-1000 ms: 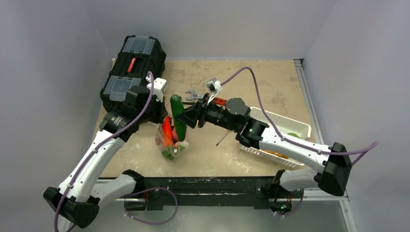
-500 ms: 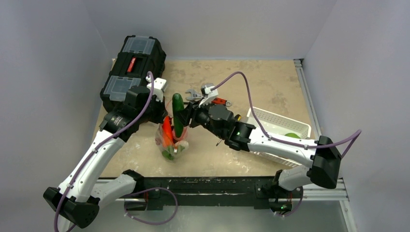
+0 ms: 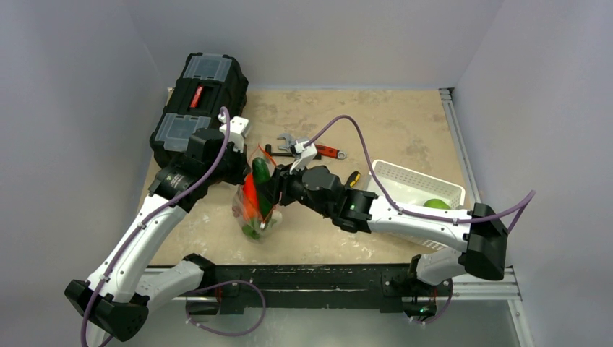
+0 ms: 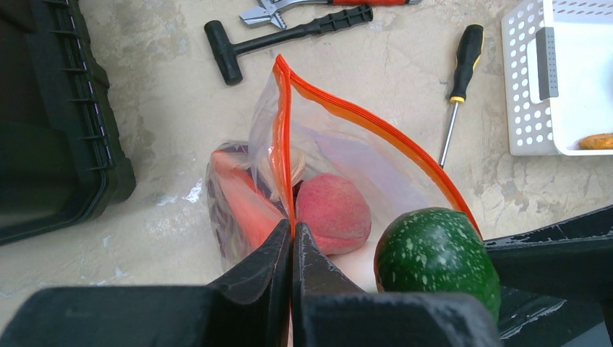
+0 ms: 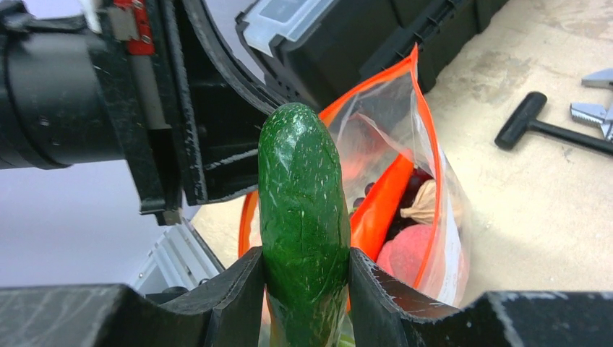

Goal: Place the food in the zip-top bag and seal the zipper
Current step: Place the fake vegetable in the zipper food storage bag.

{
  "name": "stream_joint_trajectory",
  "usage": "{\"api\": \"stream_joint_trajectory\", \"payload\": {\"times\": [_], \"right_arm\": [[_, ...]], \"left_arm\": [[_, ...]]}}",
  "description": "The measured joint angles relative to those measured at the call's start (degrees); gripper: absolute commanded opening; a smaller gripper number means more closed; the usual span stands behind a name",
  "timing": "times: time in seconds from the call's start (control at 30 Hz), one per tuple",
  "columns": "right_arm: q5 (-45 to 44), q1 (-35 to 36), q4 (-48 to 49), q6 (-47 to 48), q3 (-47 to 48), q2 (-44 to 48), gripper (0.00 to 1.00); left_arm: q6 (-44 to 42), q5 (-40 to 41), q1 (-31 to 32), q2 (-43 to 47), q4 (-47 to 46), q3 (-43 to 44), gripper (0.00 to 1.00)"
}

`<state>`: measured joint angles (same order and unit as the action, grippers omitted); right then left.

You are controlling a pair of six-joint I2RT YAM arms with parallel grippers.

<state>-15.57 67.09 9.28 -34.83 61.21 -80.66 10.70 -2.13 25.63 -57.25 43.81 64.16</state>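
Note:
The zip-top bag [image 4: 347, 152] stands upright on the table with its mouth open. My left gripper [image 4: 293, 225] is shut on the orange-red zipper [image 4: 361, 116] at the near rim and holds the mouth up. My right gripper [image 5: 305, 253] is shut on a green cucumber [image 5: 303, 188], held upright with its lower end dipping into the bag's mouth. In the top view the cucumber [image 3: 260, 173] stands just right of the left wrist. Inside the bag lie an orange carrot [image 5: 379, 210], a pink-red fruit [image 4: 332, 213] and dark grapes. The zipper's white slider is visible at the front end of the mouth.
A black toolbox [image 3: 199, 101] fills the back left, close behind the left arm. A wrench [image 3: 311, 148], a black T-handle tool [image 4: 289, 32] and a screwdriver [image 4: 463, 65] lie behind and right of the bag. The white basket [image 3: 416, 191] at right holds a green piece [image 3: 436, 204].
The right arm has lowered, bringing the cucumber from above the bag down into its mouth. The left arm and the bag have stayed put.

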Motion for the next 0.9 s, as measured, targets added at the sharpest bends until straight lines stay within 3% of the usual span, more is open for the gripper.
{"api": "stream_joint_trajectory", "payload": {"times": [0.1, 0.27, 0.4, 0.9], "right_arm": [[-0.04, 0.04, -2.27, -1.2, 0.17, -0.02, 0.29], [-0.79, 0.17, -6.14, -3.69, 2.32, -1.22, 0.5], [-1.53, 0.42, -8.55, -4.61, 4.15, -2.54, 0.6], [-3.13, 0.42, -13.9, -3.43, 7.37, -2.8, 0.66]], "left_arm": [[0.0, 0.0, 0.0, 0.0, 0.0, 0.0, 0.0], [0.0, 0.02, 0.0, 0.0, 0.0, 0.0, 0.0], [0.0, 0.02, 0.0, 0.0, 0.0, 0.0, 0.0], [0.0, 0.02, 0.0, 0.0, 0.0, 0.0, 0.0]]}}
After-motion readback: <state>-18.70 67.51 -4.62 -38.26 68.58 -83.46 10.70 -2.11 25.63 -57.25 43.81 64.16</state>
